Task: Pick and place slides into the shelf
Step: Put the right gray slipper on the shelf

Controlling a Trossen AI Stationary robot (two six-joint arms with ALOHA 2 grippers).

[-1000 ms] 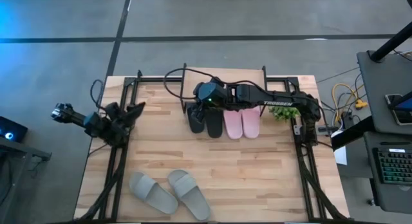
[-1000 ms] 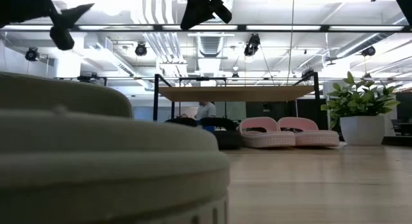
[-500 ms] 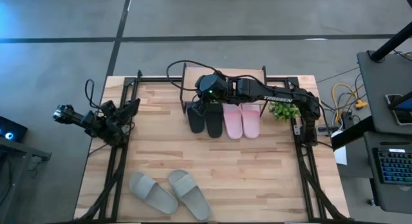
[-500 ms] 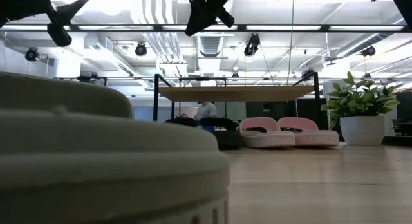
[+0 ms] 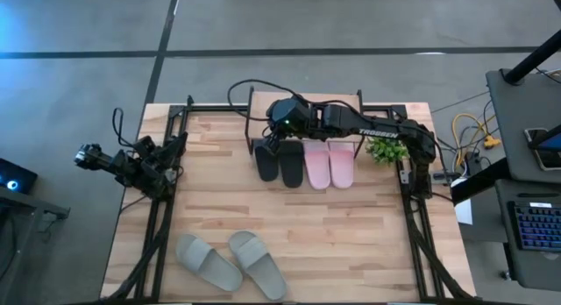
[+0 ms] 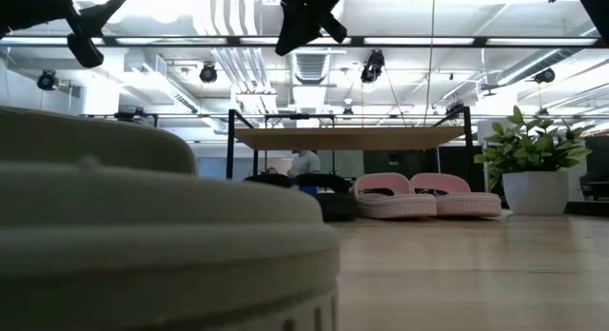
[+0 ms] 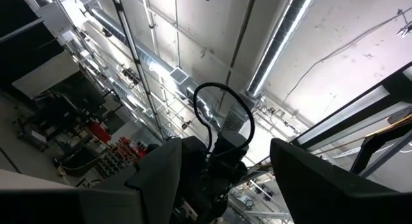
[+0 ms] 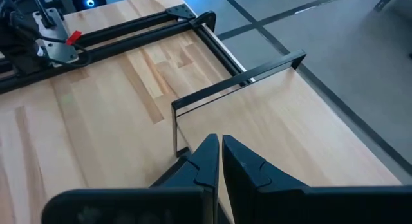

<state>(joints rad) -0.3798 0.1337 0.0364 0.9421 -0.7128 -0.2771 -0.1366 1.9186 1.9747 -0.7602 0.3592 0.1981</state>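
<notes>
A light wooden plank table framed in black metal rails carries 6 soft, wide-strapped slides in 3 pairs. The black pair and the pale pink pair lie side by side, toes tucked under the shelf, a low rack with a pale plank top on thin black legs at the table's far edge. In the low view the pink slides show ribbed soles and rounded straps beneath the plank. The grey-green pair sits well apart at the near edge, angled, its thick matte sole filling the low view's foreground. A small leafy potted plant stands just beside the pink pair. The right gripper hangs over the shelf's left end above the black slides, its 2 dark tapered fingers pressed together on nothing. The left gripper waits at the table's left rail, jaws spread wide and pointing up at the ceiling.
</notes>
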